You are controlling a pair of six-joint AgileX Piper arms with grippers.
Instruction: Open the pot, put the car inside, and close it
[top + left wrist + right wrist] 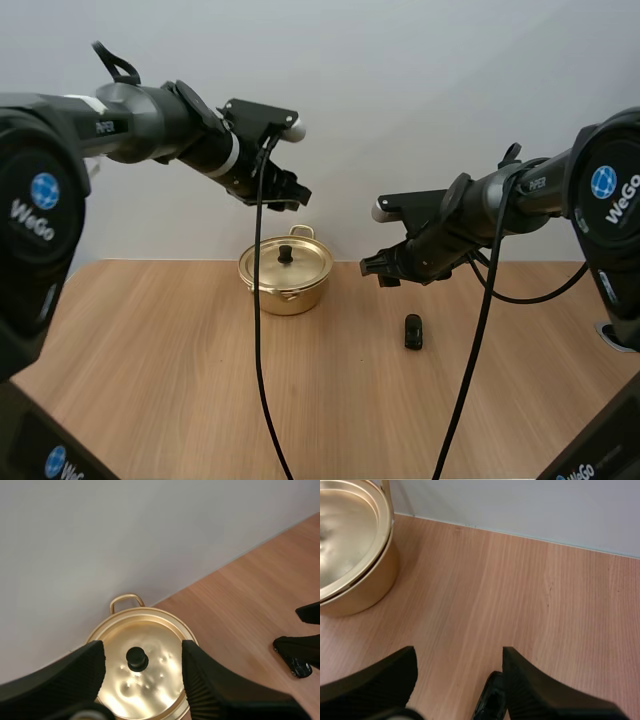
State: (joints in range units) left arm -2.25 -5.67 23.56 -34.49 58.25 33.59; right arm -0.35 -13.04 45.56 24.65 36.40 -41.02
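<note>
A gold pot (286, 272) stands at the back middle of the table, its lid on, with a black knob (286, 253) in the middle. My left gripper (285, 195) hangs open above the pot; the knob (136, 658) lies between and below its fingers. A small black car (413, 331) sits on the wood to the right of the pot. My right gripper (381, 270) hovers open above and behind the car, and the car (491, 703) lies just between its fingers. The pot's side (357, 587) is off beside the right gripper.
The wooden table (200, 380) spreads wide in front of the pot and car. A pale wall stands right behind the pot. In the left wrist view my right gripper (300, 645) is over the wood near the car.
</note>
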